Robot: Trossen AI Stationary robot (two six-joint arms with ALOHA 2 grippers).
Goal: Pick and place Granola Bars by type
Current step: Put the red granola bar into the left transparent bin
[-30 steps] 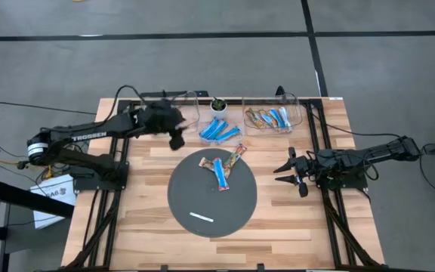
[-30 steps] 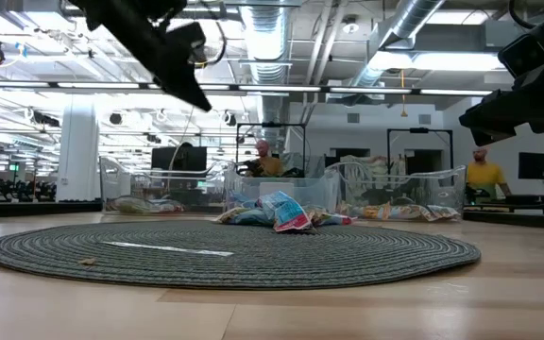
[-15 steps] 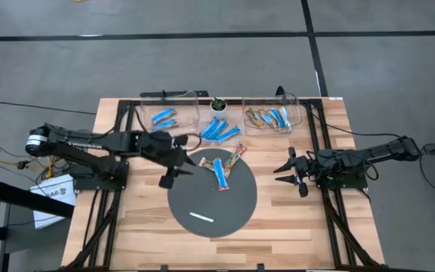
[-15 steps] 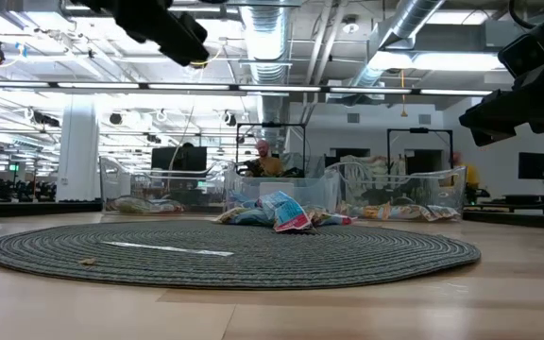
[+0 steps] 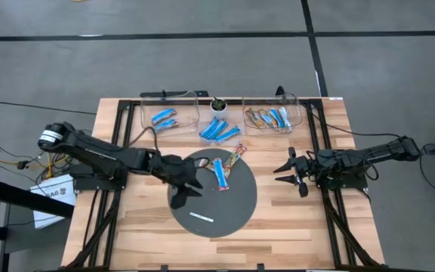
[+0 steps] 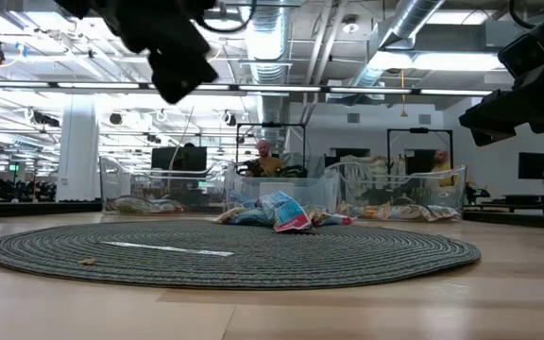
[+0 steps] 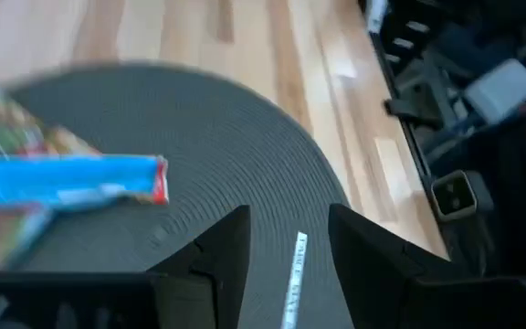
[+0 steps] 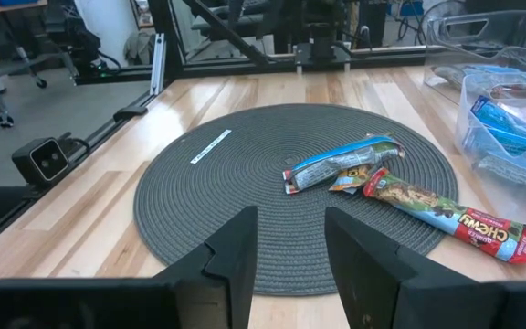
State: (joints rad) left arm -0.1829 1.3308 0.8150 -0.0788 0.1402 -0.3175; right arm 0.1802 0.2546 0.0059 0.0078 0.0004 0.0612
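— What do the arms look like?
— Both are dark, jointed. The left arm [image 5: 104, 155] has a round silver cap at its base; the right arm [image 5: 368, 157] trails black cables.

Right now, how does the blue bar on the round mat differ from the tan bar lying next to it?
The blue bar lies wholly on the round mat, while the tan bar pokes past the mat's rim onto the wood. The blue bar is bright blue with a red end; the tan bar is brownish with red-orange marks. They lie at different angles. Both are flat, wrapped, and ungripped.
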